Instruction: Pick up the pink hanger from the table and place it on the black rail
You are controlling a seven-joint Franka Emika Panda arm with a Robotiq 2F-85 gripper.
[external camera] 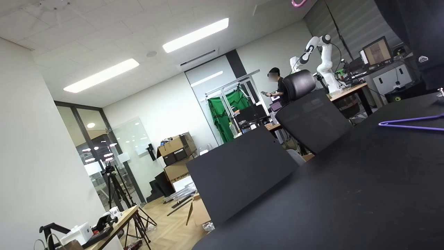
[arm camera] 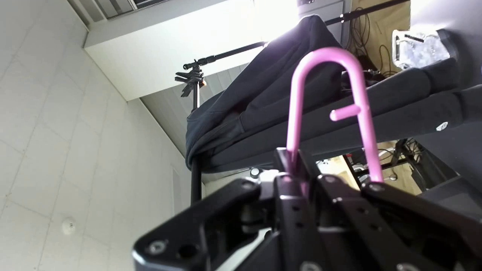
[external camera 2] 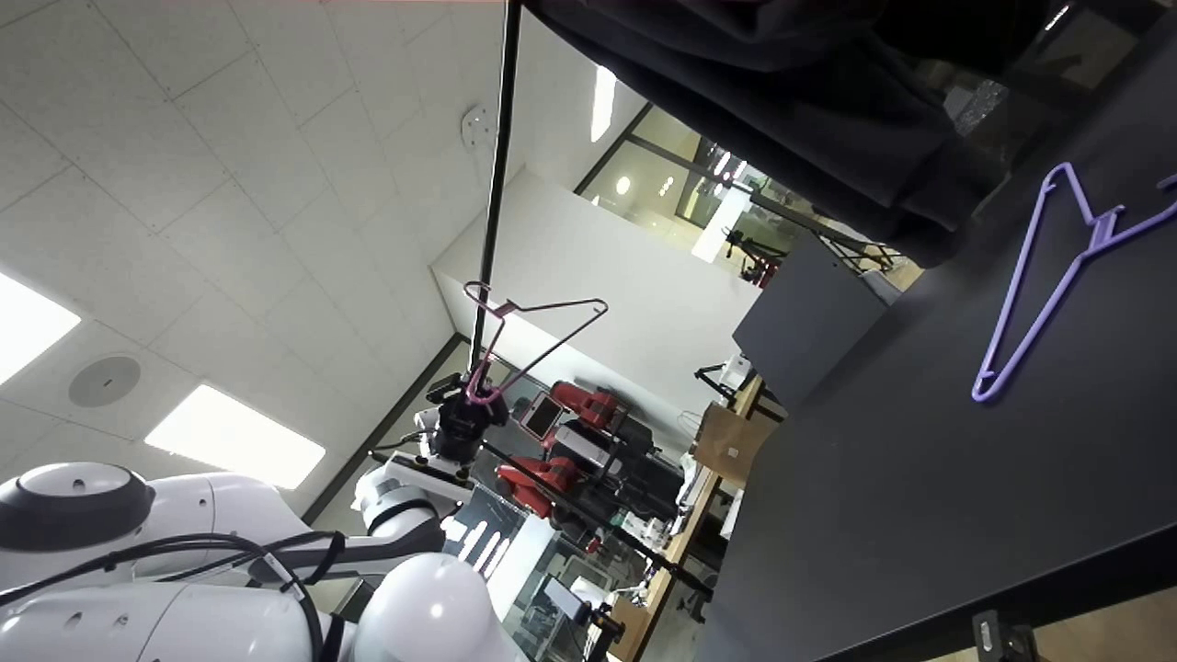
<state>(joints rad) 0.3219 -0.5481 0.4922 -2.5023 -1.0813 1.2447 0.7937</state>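
Observation:
The pink hanger (external camera 2: 508, 309) is up in the air in an exterior view, well above the black table (external camera 2: 919, 478). My gripper (external camera 2: 478, 388) is shut on its lower end. In the wrist view the fingers (arm camera: 295, 165) pinch one bar of the hanger (arm camera: 327, 54), and its rounded end sticks out past them. The hook is hidden in the wrist view. The black rail (external camera 2: 497, 184) runs behind or beside the hook in an exterior view; I cannot tell whether they touch. The rail also shows in the wrist view (arm camera: 196, 177). Only a pink tip (external camera: 299, 3) shows in an exterior view.
A dark garment (arm camera: 256, 116) hangs on the rail; it also shows in both exterior views (external camera: 423, 38) (external camera 2: 782, 110). A violet hanger (external camera 2: 1102, 230) lies on the table. A thin black upright (external camera 2: 598, 524) is near the arm. Dark grey panels (external camera: 242, 173) stand along the table edge.

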